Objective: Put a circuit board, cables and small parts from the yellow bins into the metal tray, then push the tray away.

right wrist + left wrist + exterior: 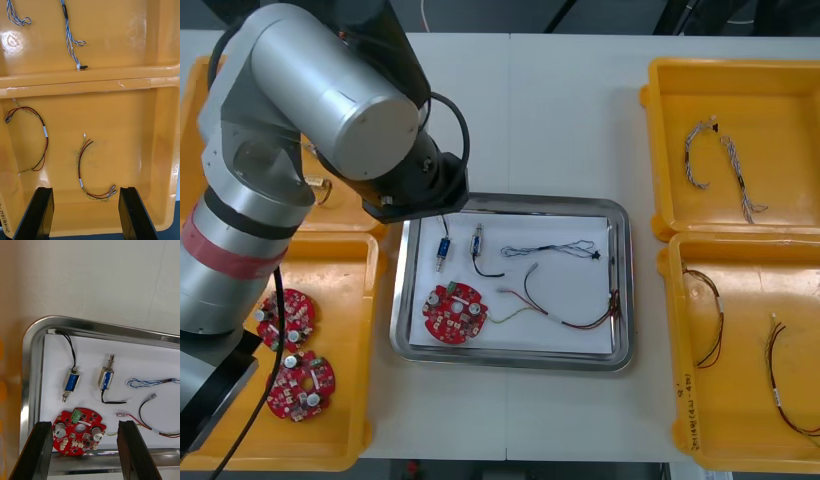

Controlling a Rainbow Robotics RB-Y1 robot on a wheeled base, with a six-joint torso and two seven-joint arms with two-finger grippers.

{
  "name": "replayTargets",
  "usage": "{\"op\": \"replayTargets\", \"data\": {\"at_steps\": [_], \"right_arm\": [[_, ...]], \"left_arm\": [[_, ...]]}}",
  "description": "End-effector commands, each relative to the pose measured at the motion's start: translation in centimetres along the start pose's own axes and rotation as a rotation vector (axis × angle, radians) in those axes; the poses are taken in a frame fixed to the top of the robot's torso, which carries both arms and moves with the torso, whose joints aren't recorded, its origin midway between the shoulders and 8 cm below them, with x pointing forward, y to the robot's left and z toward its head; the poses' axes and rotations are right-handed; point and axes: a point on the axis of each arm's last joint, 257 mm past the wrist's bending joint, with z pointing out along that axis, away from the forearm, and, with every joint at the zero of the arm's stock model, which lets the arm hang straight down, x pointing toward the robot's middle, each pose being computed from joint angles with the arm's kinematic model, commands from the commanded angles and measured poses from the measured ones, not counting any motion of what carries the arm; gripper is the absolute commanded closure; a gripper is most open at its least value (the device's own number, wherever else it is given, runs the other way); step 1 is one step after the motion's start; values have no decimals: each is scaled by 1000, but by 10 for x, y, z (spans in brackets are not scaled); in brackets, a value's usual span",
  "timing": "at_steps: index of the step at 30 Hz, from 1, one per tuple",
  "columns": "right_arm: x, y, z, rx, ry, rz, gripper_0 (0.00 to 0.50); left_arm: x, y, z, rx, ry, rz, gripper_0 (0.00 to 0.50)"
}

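In the front view the metal tray [510, 361], white inside, sits mid-worktop [560, 110] between the yellow bins [780, 110]. It holds a red circuit board [455, 312] at its near left, two small metal parts [442, 250] side by side towards its far left, a blue and white cable [555, 248] beside them, and a red and yellow cable [560, 320] towards its near right. The left arm [310, 110] reaches over the tray's far left corner. Two more boards [285, 318] lie in the near left bin. In the right wrist view the right gripper [85, 191] hangs over the near right bin, fingers wide apart and empty, above one of the loose cables [80, 176] curled on the bin floor. In the left wrist view the left gripper [85, 425] hangs over the tray, fingers spread and holding nothing. The circuit board lies flat between them, with the two metal parts just beyond it.
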Motion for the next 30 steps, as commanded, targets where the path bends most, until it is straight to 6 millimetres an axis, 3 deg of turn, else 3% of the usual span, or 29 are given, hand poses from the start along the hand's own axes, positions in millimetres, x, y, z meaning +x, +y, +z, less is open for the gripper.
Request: {"op": "replayTargets", "data": {"at_steps": [1, 16, 30], "right_arm": [[-2, -5, -15, 40, -4, -21, 0], [-16, 66, -28, -61, 19, -265, 0], [-9, 154, -38, -188, 59, -562, 0]], "left_arm": [[-19, 19, -20, 13, -49, 114, 0], [-50, 60, -47, 18, -101, 111, 0], [-62, 132, -60, -70, -128, 157, 0]]}}
